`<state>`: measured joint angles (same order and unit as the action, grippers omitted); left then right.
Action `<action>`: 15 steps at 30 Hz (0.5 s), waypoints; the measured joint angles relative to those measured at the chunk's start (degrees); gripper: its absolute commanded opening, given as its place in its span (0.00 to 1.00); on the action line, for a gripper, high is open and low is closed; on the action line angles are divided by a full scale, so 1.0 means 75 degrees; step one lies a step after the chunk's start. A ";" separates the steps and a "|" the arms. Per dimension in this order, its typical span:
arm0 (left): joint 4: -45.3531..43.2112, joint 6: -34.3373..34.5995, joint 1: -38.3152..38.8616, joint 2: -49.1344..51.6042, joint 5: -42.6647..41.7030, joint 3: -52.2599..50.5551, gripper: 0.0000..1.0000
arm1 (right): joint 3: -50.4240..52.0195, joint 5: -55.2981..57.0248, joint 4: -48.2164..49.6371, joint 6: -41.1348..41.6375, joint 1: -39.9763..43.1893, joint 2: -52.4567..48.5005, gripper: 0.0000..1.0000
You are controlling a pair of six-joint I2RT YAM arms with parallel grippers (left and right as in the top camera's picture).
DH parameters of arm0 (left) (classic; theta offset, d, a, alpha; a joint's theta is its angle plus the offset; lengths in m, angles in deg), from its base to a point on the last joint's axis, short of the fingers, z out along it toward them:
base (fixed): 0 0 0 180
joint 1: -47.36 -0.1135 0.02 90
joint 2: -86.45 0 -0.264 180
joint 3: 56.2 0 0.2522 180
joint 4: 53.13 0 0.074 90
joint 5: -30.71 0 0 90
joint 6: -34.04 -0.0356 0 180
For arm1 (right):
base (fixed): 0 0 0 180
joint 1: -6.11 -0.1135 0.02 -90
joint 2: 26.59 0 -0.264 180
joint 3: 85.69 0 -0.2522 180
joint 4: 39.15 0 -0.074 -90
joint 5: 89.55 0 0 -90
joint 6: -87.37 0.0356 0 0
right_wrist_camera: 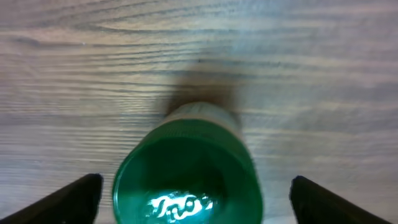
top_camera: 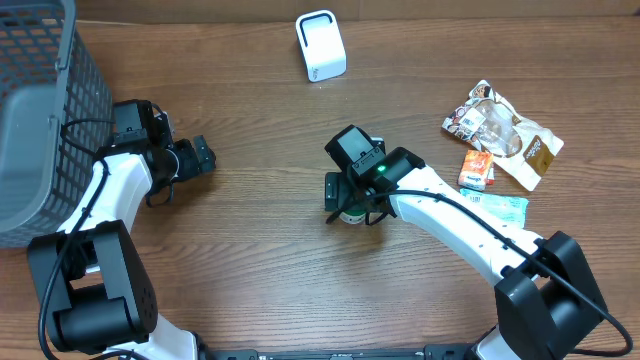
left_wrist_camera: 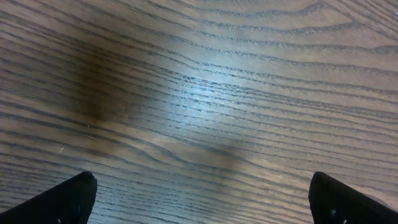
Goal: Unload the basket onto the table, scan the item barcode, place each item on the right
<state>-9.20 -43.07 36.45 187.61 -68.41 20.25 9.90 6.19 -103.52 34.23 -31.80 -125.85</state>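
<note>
The item, a small bottle with a green cap, stands upright on the wooden table near the middle, mostly hidden under my right gripper in the overhead view. In the right wrist view the right gripper is open, with the cap between its fingertips and a gap on each side. No barcode shows. The white scanner stands at the back of the table. My left gripper is at the left, open over bare wood with nothing between its fingers.
A grey mesh basket fills the left back corner beside the left arm. At the right lie a crinkled snack bag, a small orange carton and a teal packet.
</note>
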 measured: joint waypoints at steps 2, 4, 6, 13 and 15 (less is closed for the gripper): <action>0.0000 -0.0003 0.0000 0.0000 0.0000 0.0000 1.00 | 0.0000 -0.0111 -0.0015 0.0315 -0.0003 -0.0003 0.78; 0.0000 0.0000 0.0000 0.0000 0.0000 0.0000 1.00 | 0.0000 -0.0160 -0.0067 0.0472 0.0000 0.0000 0.73; 0.0000 0.0000 0.0000 0.0000 0.0000 0.0000 1.00 | 0.0000 -0.0195 -0.0076 0.0554 -0.0003 0.0000 0.70; 0.0000 -0.0003 0.0000 0.0000 0.0000 0.0000 1.00 | 0.0000 -0.0207 0.0096 -0.0437 -0.0003 -0.0003 0.57; 0.0000 0.0000 0.0000 0.0000 0.0000 0.0000 1.00 | 0.0000 -0.0233 0.0125 -0.0994 -0.0003 -0.0003 0.58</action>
<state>-9.20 -43.07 36.45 187.61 -68.41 20.25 9.90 4.44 -102.58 26.78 -31.82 -125.87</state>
